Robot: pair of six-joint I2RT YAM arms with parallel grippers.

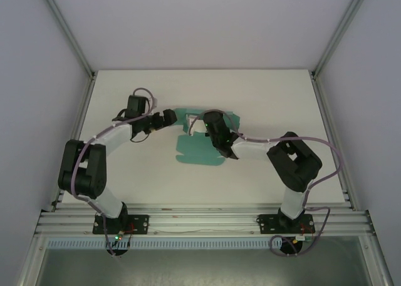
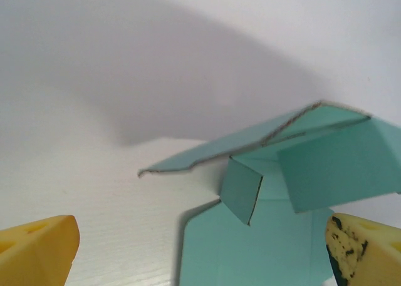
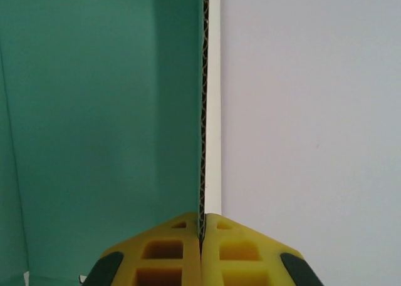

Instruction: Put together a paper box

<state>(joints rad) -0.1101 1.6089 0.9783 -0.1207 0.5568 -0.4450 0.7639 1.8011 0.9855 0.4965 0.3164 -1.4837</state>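
Firmly, the right gripper [image 3: 203,226] pinches the paper box [image 3: 106,111], a teal-green sheet of thin corrugated card, die-cut with flaps and half-folded. Its two yellow pads [image 3: 166,245] meet on the raw edge of one panel, which stands upright between them. From above, this gripper [image 1: 210,120] sits over the far part of the box [image 1: 197,151]. Its forearm runs off to the right of the box to a raised elbow, then drops to a base on the box's near side.

The left gripper [image 2: 200,255] has its jaws spread wide, a yellow pad [image 2: 37,251] at each lower corner of its wrist view, both clear of the card. Ahead of it the box [image 2: 250,248] shows a flat floor panel, a small tab standing up and a larger flap lifted at a slant. From above, this gripper [image 1: 168,118] slants down toward the box's far left edge, its forearm stretching leftward from the box to a bent elbow.

The box lies on the white table [image 1: 263,104], its near panel flat.
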